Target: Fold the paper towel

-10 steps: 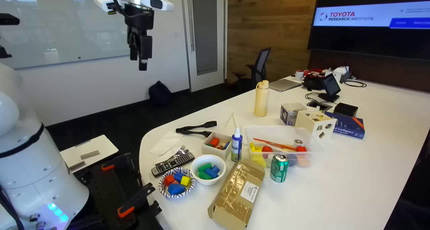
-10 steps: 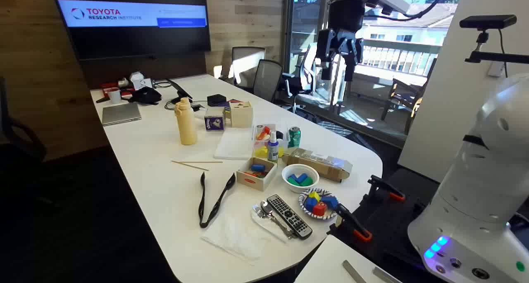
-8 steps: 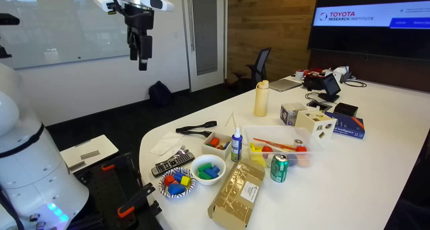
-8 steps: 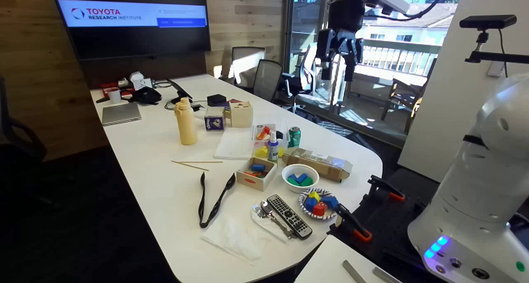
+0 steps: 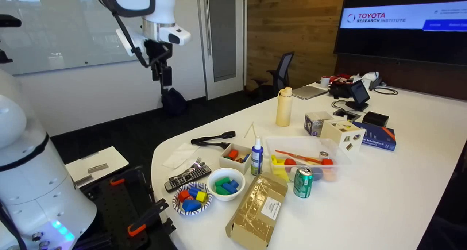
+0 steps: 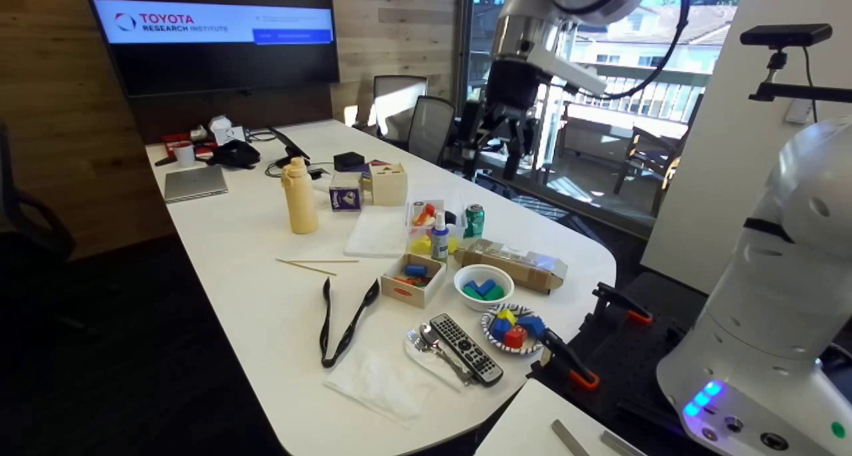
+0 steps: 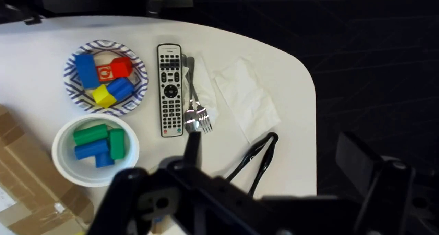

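Fingers (image 7: 358, 163) hang wide apart and hold nothing. Likely the next reach is down: the paper towel (image 7: 248, 97) lies on the table (image 6: 279, 323), well below them, its long axis slanting toward the tongs (image 7: 253, 152)

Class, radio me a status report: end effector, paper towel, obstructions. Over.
End effector open, empty, hovering high. Paper towel flat on table, wrinkled. Tongs at its edge, possibly in the way.

Wall screen (image 6: 213, 33): "TOYOTA RESEARCH INSTITUTE". Blue book (image 5: 379, 138): "Intelligence", rest unclear.
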`<state>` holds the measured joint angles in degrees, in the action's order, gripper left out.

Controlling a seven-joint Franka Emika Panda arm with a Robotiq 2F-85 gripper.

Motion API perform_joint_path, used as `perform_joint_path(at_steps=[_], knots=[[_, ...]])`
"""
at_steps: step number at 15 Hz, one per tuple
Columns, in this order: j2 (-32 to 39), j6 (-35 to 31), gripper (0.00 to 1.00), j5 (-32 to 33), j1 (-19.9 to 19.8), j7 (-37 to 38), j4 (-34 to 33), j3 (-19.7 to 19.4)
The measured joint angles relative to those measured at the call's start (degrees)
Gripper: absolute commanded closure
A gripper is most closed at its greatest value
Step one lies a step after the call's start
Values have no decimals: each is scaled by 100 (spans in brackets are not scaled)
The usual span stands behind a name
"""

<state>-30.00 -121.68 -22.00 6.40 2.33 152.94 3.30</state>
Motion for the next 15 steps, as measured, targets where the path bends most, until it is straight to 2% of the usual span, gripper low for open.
perform_joint_path(at_steps=[4,7,11,15], knots=[[1048,-1772,0,-889,615,33,593,512],[2143,-3037,0,-1734,1092,31,673,831],[3673,-4270,0,-2875,1471,23,309,1353],[5160,-5155,0,-3219,1619,41,-401,1544]])
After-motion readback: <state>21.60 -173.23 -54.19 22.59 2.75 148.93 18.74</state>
